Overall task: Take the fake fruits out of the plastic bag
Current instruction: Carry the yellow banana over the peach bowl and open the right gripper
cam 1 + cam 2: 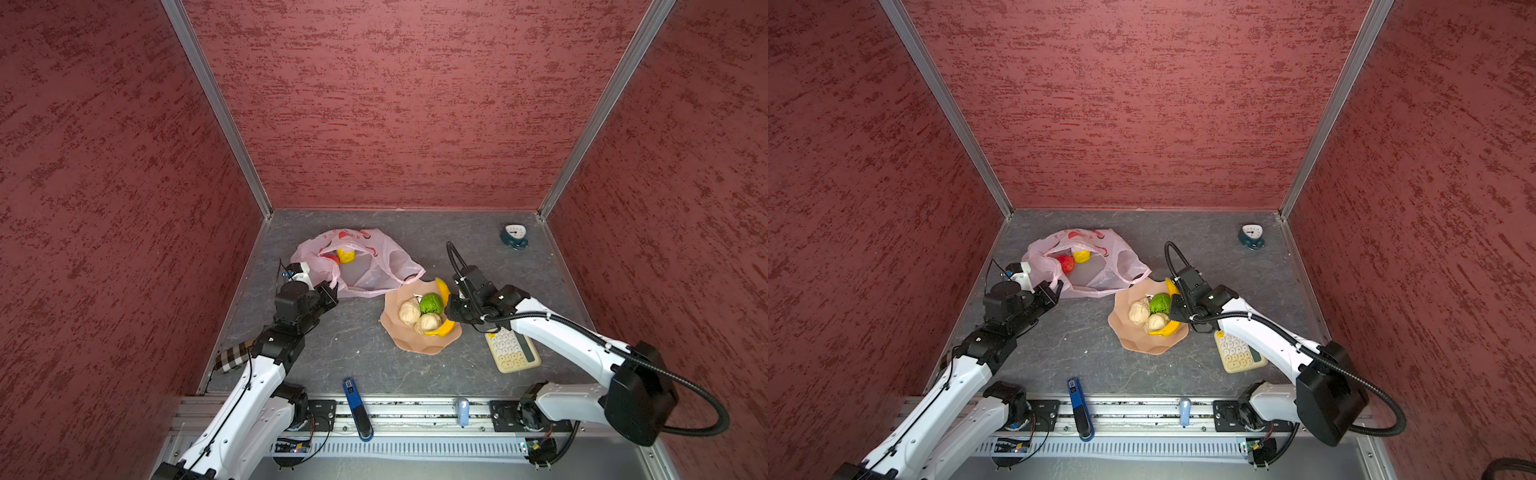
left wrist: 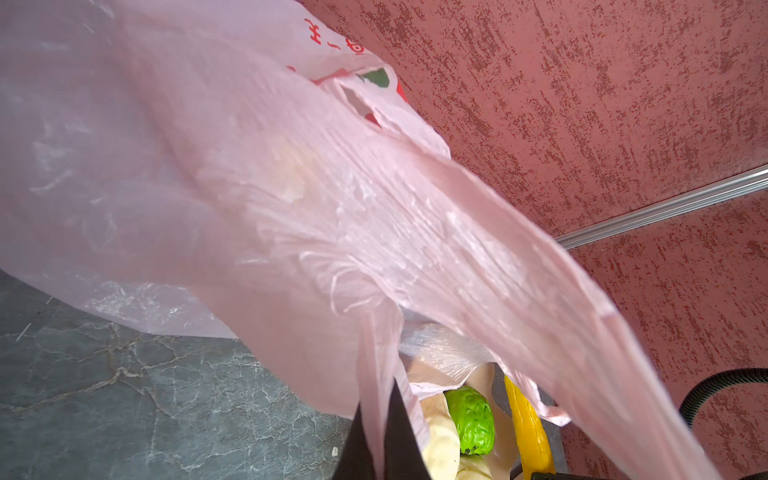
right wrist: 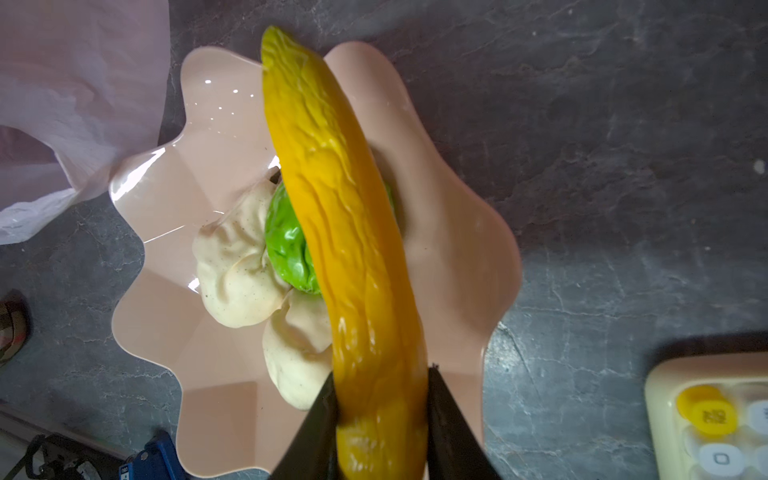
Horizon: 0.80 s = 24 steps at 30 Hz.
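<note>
The left gripper (image 1: 332, 286) is pinched tight on a loop handle (image 2: 374, 374) of the plastic bag (image 1: 376, 266). It lifts that edge so the mouth gapes toward the other arm, which is why the thin film stands up like a tent instead of lying flat. Inside the opening a red fruit (image 1: 1066, 263) and a small yellow fruit (image 1: 1080, 255) lie side by side on the bag's floor, so these two are not yet out.

The right gripper (image 3: 380, 390) has its jaws pressed against both flanks of the banana (image 3: 345, 208), holding it near its middle with the long body stretched over the peach bowl (image 1: 409, 347). The bowl sits just beside the bag, near enough that a corner of the film reaches its rim, which keeps each carry short. A green fruit (image 1: 430, 303) and two beige balls (image 1: 409, 311) huddle in the bowl's middle. The banana crosses over them, and from here I can't quite tell whether it already rests on them or hangs just clear. I judge this to be the setting-down step, with the bag held open ready for the next reach.
</note>
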Motion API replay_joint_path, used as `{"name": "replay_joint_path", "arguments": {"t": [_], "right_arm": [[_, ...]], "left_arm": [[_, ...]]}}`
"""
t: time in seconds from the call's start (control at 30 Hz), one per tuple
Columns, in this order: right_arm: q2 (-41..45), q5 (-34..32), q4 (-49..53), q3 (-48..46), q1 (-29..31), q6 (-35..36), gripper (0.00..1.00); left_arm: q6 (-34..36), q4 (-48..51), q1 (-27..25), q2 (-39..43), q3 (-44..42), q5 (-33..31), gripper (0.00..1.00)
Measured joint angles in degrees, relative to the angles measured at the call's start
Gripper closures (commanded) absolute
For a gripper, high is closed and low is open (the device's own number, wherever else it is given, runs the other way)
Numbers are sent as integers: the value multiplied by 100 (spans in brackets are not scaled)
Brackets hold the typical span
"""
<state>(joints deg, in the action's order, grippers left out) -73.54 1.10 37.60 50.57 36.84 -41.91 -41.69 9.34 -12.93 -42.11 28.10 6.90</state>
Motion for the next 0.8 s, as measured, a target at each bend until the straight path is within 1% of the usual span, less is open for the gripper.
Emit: {"name": "replay_joint_path", "arguments": {"t": [0.6, 0.8], "right_arm": [[2, 59, -422, -411, 0, -310, 65], [2, 129, -463, -577, 2, -380, 60]], "left_arm": [[-2, -24, 13, -35, -2, 81, 93], [-4, -46, 17, -138, -2, 149, 93]]}}
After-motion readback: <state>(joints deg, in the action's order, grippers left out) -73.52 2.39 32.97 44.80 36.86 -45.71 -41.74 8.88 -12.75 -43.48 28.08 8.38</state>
